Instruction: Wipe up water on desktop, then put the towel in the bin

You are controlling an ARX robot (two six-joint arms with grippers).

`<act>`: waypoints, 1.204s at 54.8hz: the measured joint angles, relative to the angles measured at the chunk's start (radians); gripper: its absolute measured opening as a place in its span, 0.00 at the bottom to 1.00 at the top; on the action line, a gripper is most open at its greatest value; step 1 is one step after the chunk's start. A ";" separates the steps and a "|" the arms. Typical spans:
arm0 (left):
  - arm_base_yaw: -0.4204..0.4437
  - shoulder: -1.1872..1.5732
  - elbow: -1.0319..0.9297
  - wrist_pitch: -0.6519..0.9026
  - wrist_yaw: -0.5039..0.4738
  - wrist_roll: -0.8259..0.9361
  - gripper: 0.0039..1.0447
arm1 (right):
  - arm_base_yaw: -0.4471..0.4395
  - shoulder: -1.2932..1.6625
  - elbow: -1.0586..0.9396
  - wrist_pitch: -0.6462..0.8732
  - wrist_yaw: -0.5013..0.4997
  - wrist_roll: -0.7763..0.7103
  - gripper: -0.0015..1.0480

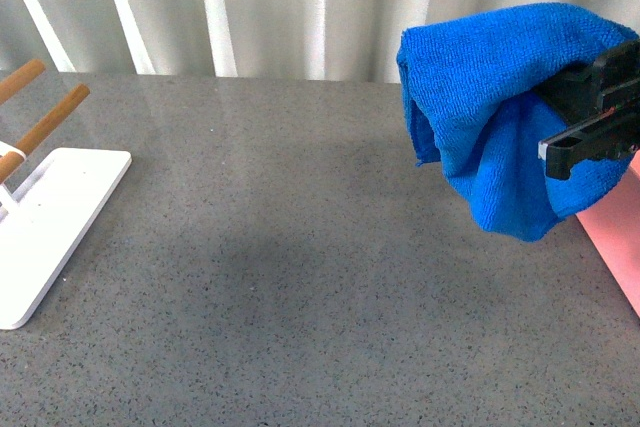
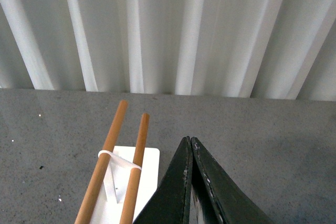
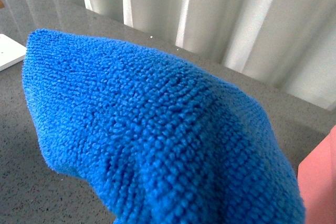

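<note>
The bright blue towel [image 1: 490,117] hangs bunched in the air at the right, well above the speckled grey desktop [image 1: 300,277]. My right gripper [image 1: 585,112] is shut on the towel, its black fingers showing at the cloth's right side. In the right wrist view the towel [image 3: 157,140] fills most of the picture and hides the jaws. A corner of the salmon-pink bin [image 1: 618,232] shows at the right edge, just below and right of the towel; the bin [image 3: 320,187] also shows in the right wrist view. My left gripper [image 2: 190,141] is shut with nothing in it.
A white flat-based rack [image 1: 50,217] with wooden rods [image 1: 45,125] stands at the left edge of the desktop; in the left wrist view the rack [image 2: 131,182] is just beside my left gripper. White pleated curtains [image 1: 300,7] run along the back.
</note>
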 joint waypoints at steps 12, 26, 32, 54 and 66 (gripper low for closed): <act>-0.097 -0.176 -0.083 -0.097 -0.096 0.000 0.03 | 0.005 -0.013 -0.014 0.003 0.002 0.004 0.04; -0.100 -0.282 -0.142 -0.131 -0.098 0.000 0.03 | 0.015 -0.013 -0.014 0.003 0.009 0.004 0.04; -0.101 -0.359 -0.142 -0.202 -0.098 0.000 0.03 | 0.024 -0.014 -0.014 0.006 0.013 0.004 0.04; -0.101 -0.625 -0.143 -0.453 -0.098 0.000 0.03 | 0.050 -0.018 -0.014 0.006 0.026 0.003 0.04; -0.101 -0.721 -0.143 -0.548 -0.098 0.000 0.03 | 0.056 -0.022 -0.014 0.006 0.030 0.003 0.04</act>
